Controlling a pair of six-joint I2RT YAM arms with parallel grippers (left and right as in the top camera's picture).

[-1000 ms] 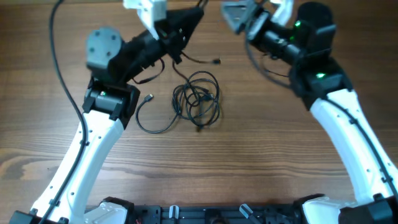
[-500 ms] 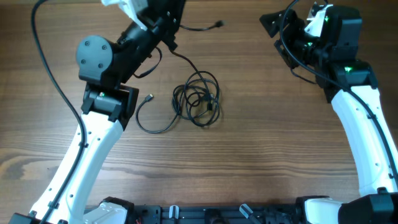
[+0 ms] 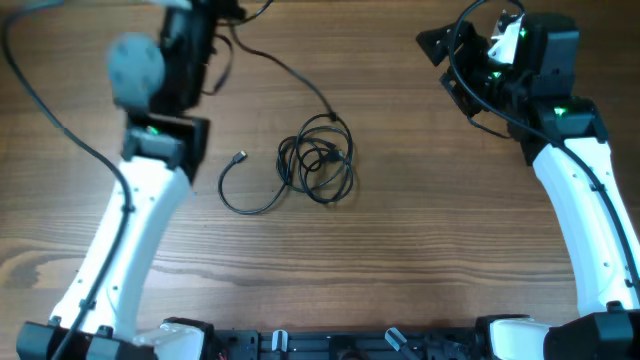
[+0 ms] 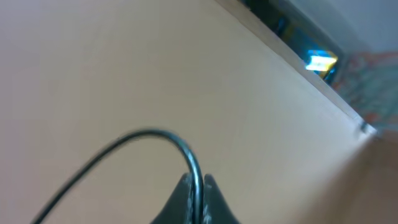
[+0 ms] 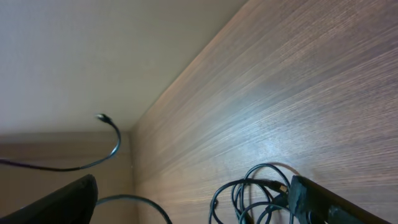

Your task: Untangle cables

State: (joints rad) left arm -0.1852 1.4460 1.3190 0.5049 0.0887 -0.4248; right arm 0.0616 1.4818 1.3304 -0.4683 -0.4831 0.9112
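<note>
A coil of thin black cables [image 3: 318, 162] lies at the table's middle, with a loose curved strand [image 3: 243, 192] ending in a small plug to its left. One separate cable [image 3: 290, 75] hangs loose from my left gripper, its end over the coil. My left gripper [image 4: 196, 186] is shut on that cable [image 4: 155, 134], lifted at the top edge of the overhead view. My right gripper [image 5: 193, 199] is open, held above the table at the far right [image 3: 450, 50]; it looks at the coil [image 5: 255, 193] from a distance, empty.
The wooden table [image 3: 420, 230] reaches a far edge against a beige wall [image 5: 93, 56]. The robot bases [image 3: 340, 345] stand at the near edge. Thick black arm wires [image 3: 60, 130] hang by the left arm.
My left gripper has pulled its cable up and further left, with the separate strand hanging loose above the coil. The right arm swung back to the right earlier and now holds still.
</note>
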